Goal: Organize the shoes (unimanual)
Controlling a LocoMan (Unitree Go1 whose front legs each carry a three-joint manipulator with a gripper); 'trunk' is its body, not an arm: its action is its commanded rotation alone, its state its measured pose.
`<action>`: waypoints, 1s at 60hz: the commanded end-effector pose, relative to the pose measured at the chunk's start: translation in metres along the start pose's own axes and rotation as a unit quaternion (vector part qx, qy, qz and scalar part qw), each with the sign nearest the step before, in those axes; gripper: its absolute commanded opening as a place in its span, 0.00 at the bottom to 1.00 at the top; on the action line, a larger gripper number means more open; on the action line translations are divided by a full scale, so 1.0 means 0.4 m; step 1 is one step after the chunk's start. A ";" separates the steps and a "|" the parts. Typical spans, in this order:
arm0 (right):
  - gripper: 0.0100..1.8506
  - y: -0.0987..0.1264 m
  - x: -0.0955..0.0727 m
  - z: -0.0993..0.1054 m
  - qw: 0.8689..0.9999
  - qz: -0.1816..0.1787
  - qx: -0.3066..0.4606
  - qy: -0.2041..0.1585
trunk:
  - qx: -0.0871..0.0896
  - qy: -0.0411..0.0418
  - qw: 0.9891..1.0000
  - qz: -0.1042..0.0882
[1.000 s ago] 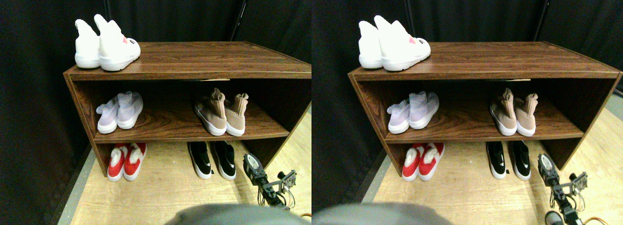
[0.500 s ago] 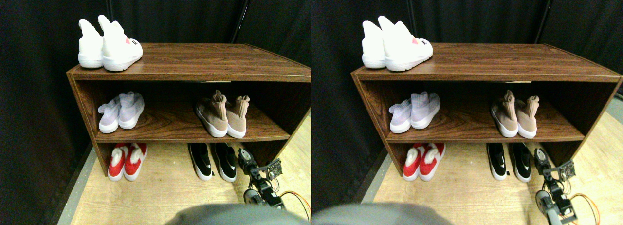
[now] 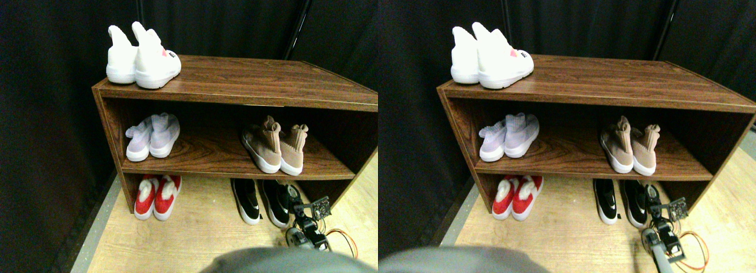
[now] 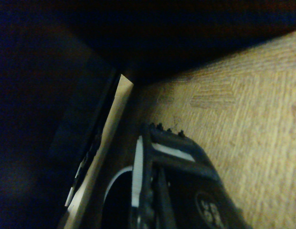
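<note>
**Shoe rack largely in order; gripper at the black pair**

The black slip-ons (image 3: 263, 201) stand on the floor (image 3: 201, 231) under the rack's (image 3: 236, 84) lower right, side by side, toes outward. The tan pair (image 3: 274, 148) sits above on the middle shelf; lilac (image 3: 150, 137), red (image 3: 155, 195) and white (image 3: 142, 57) pairs stand paired at left. By appearance, little is left beyond the black pair. The right gripper (image 3: 295, 201) is low, just beside the right-hand black shoe; contact is unclear. Jaw opening and any grasp cannot be determined.
</note>
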 end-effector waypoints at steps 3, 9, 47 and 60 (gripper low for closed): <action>0.03 -0.006 0.008 -0.013 1.000 -0.009 0.006 0.027 | -0.007 0.005 1.000 0.008; 0.03 -0.001 0.002 -0.023 1.000 -0.010 -0.003 0.024 | -0.007 0.008 1.000 0.010; 0.03 0.006 -0.044 -0.074 1.000 -0.004 0.015 0.020 | -0.012 0.008 1.000 0.014; 0.03 0.009 -0.051 -0.088 1.000 -0.006 0.018 0.013 | -0.013 0.006 1.000 0.014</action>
